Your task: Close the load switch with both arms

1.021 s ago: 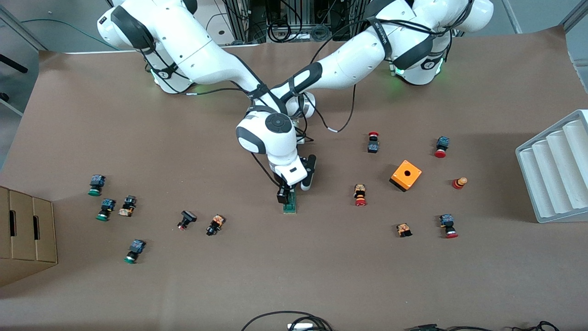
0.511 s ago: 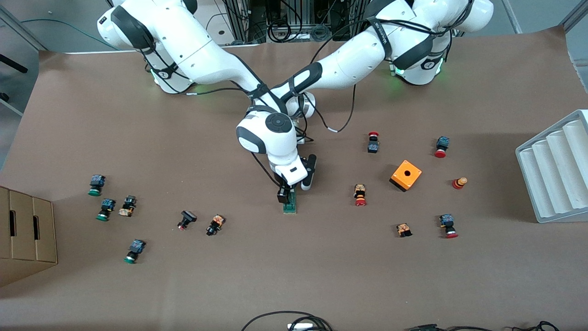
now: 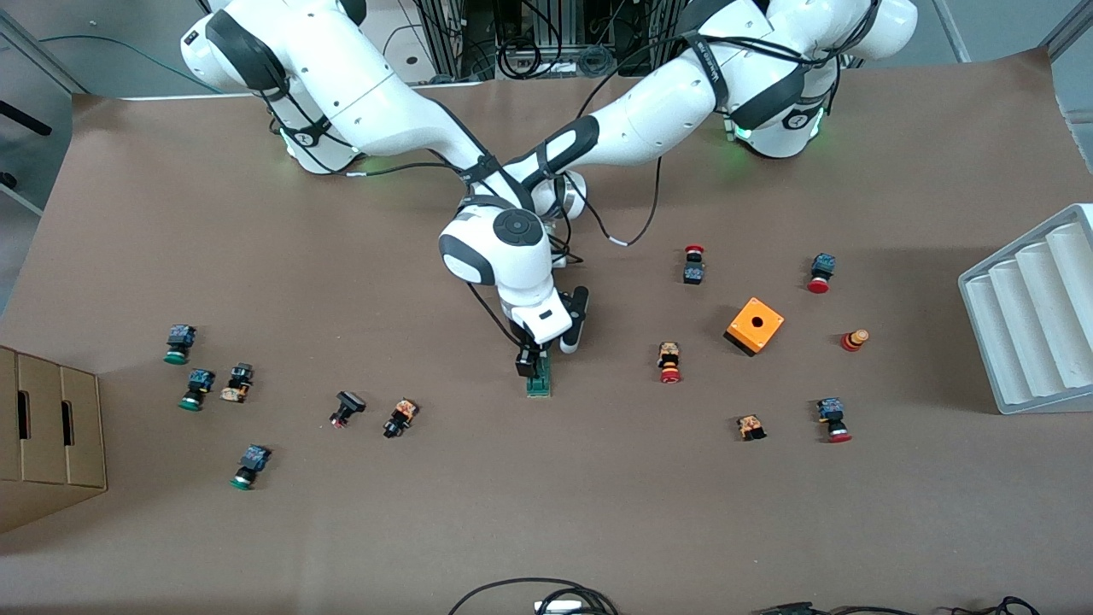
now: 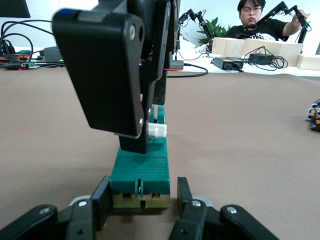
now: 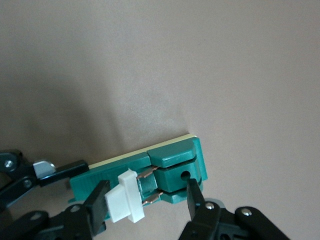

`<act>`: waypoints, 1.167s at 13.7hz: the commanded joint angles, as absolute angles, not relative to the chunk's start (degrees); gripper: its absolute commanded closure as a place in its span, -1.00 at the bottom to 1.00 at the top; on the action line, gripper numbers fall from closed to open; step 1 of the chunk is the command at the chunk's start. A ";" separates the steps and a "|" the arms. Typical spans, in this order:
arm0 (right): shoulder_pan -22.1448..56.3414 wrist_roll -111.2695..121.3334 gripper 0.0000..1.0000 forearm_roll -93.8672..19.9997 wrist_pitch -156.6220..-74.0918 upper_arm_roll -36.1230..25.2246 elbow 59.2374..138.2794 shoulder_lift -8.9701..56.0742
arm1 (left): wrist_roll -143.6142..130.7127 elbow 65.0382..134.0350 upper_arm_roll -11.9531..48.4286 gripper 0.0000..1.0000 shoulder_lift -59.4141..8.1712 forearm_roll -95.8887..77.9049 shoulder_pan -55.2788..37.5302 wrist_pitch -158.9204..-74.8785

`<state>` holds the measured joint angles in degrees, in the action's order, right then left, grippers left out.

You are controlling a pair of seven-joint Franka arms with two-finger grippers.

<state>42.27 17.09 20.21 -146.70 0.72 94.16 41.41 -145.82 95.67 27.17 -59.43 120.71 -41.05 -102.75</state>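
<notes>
**Nothing has moved: both grippers set on the switch, lever not yet down**

I see the load switch [image 3: 539, 380] lying mid-table, nearer the front camera than both arm bases, its white lever [image 5: 125, 196] raised off the green body. Over the last second nothing shifted, so I judge the closing push has not started. The left gripper [image 4: 141, 207] clamps narrowly on the switch's end. The right gripper [image 5: 147, 202] is down at the lever, fingers part open astride it. The orange box [image 3: 755, 325] sits well apart.
</notes>
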 commanded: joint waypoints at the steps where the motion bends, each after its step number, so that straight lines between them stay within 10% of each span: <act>1: 41.84 16.44 -0.35 21.97 -148.01 0.26 93.08 41.40 | -146.87 94.31 26.81 -0.16 -60.64 121.29 -41.84 -102.04; 16: 41.75 16.35 -0.32 21.97 -148.01 0.18 92.72 41.13 | -146.87 94.31 26.81 -0.16 -60.56 121.29 -41.75 -102.04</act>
<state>42.26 17.08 20.21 -146.70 0.62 93.57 41.20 -145.83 95.66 27.17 -59.43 120.71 -41.05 -102.75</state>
